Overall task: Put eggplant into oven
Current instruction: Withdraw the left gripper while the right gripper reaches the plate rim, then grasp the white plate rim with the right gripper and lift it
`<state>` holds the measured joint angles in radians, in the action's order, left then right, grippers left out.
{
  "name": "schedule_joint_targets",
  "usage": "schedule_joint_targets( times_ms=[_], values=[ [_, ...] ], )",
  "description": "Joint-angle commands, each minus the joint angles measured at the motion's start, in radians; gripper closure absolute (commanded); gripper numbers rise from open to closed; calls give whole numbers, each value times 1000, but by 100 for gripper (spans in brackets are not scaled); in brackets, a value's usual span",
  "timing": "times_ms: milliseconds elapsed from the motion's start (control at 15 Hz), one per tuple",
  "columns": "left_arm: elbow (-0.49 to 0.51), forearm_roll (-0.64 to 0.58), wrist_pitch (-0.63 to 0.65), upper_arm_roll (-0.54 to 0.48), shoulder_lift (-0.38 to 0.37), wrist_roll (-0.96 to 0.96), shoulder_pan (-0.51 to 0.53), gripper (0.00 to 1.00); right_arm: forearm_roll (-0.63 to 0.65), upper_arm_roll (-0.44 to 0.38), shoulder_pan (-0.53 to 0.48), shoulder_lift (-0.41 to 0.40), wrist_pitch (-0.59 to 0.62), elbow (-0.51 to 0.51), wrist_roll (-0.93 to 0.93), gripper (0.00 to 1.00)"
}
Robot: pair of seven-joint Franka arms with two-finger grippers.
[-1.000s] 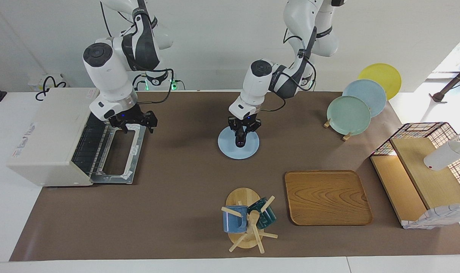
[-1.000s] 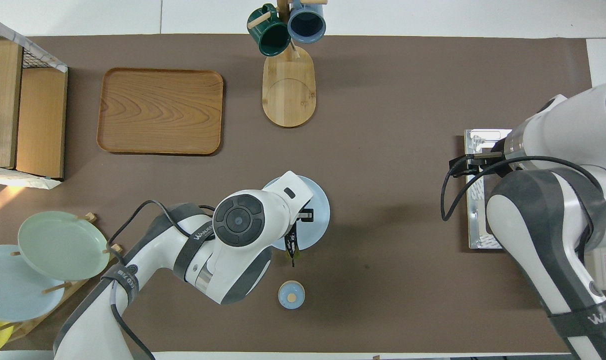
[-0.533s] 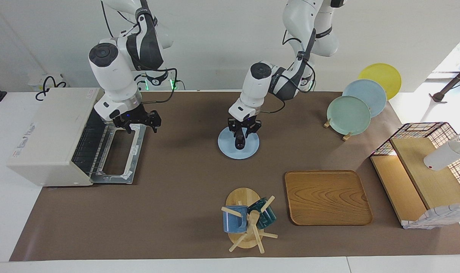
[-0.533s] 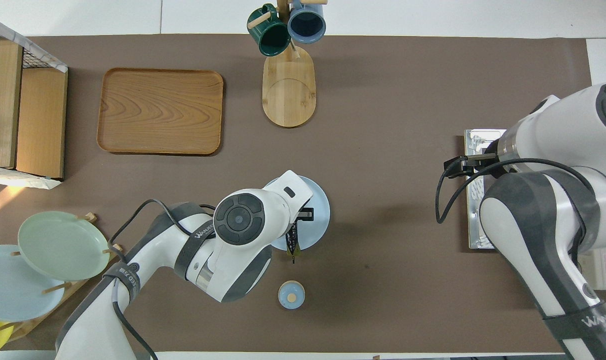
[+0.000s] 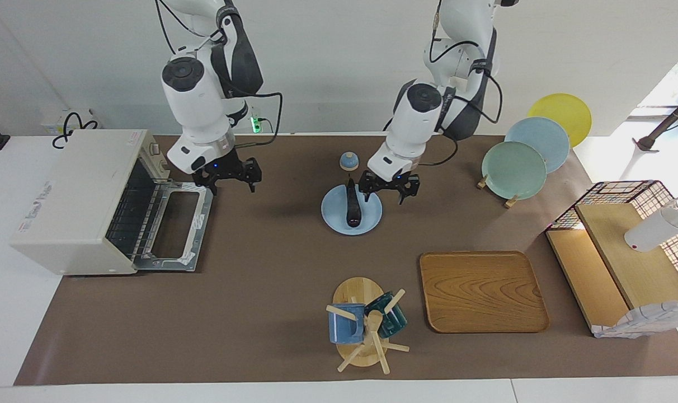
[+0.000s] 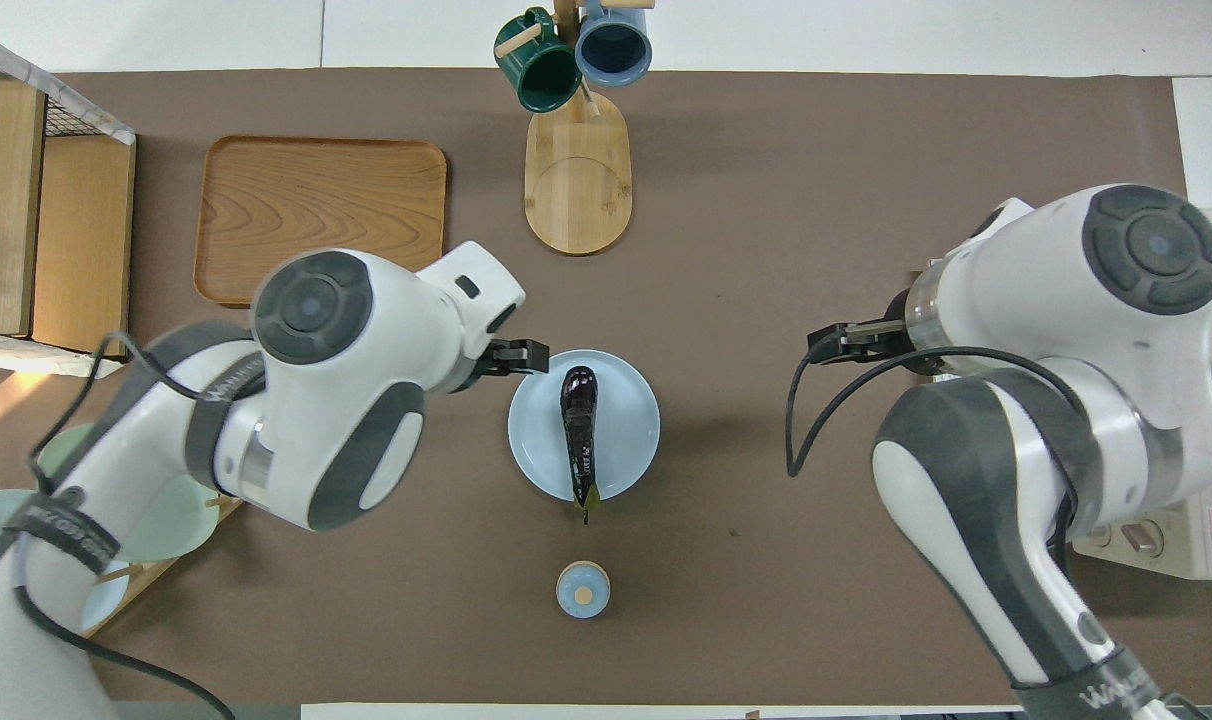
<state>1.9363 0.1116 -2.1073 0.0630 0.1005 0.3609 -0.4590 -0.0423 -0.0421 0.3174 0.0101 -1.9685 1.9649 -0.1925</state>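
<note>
Facing view: glossy dark purple eggplant [image 5: 352, 204] lies on round pale-blue plate [image 5: 367, 221] beside released left end effector [image 5: 389, 188]; released right end effector [image 5: 227, 175] hovers by open off-white oven [image 5: 73, 196]. Eggplant ungrasped, transfer undone.

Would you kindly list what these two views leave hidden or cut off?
- Off-white toaster oven: overhead view, mostly covered by the right arm; only a knob corner shows.
- Oven knobs: facing view, too small to read.
- Right gripper: overhead view, partly hidden under its own arm.
- Pale plates on the wooden rack: overhead view, covered by the left arm.

Dark purple eggplant [image 5: 352, 202], pale blue plate [image 5: 372, 215]
</note>
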Motion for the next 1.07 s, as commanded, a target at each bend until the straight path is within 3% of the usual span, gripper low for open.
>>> schedule_joint_targets(
  times_ms=[0, 400, 600, 867, 1000],
  values=[
    [-51, 11, 130, 6, -45, -126, 127, 0, -28, -2, 83, -31, -38, -29, -89, 0],
    [-114, -22, 286, 4, -122, -307, 344, 0, 27, -1, 354, -261, -135, -231, -341, 0],
    [-184, -67, 374, 3, -117, -307, 349, 0, 71, -2, 472, -468, -109, -462, -552, 0],
    [-252, -113, 495, 3, -127, -307, 346, 0, 140, 1, 522, -510, -174, -431, -593, 0],
    [-255, -113, 530, 4, -151, -306, 347, 0, 142, 1, 522, -500, -278, -327, -587, 4]
  ],
)
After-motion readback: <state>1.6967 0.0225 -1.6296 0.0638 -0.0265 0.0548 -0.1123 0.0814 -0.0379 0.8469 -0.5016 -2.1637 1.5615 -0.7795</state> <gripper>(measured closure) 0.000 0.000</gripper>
